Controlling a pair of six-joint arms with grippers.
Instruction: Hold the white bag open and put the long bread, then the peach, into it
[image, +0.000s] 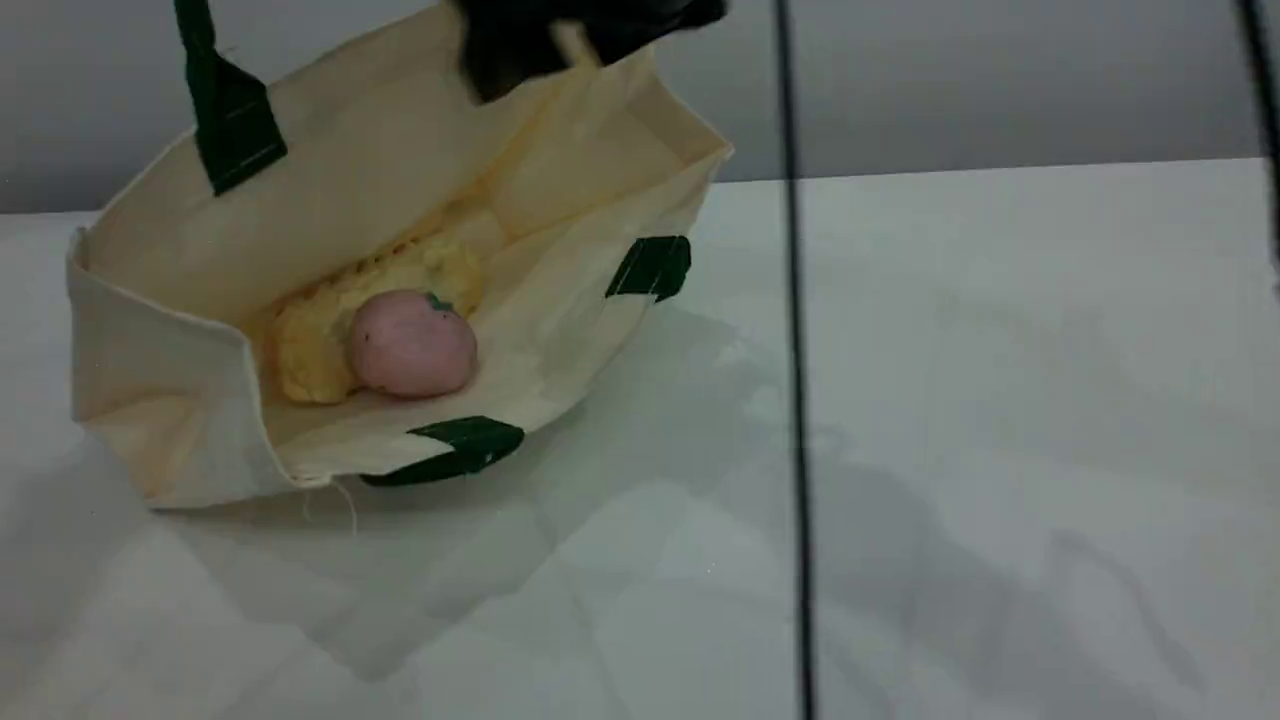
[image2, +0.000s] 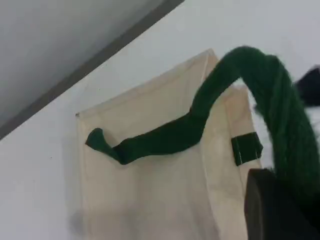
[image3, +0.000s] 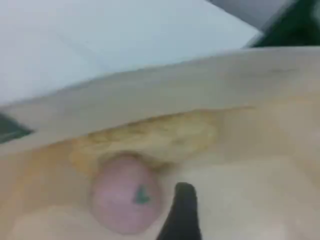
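Cream canvas, one white bag (image: 350, 170), one long bread (image: 305, 355), one peach (image: 412, 343) inside

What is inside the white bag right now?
The peach lies inside the white bag, in front of the long bread. The peach covers part of the bread, and both hide the bag's floor beneath them.
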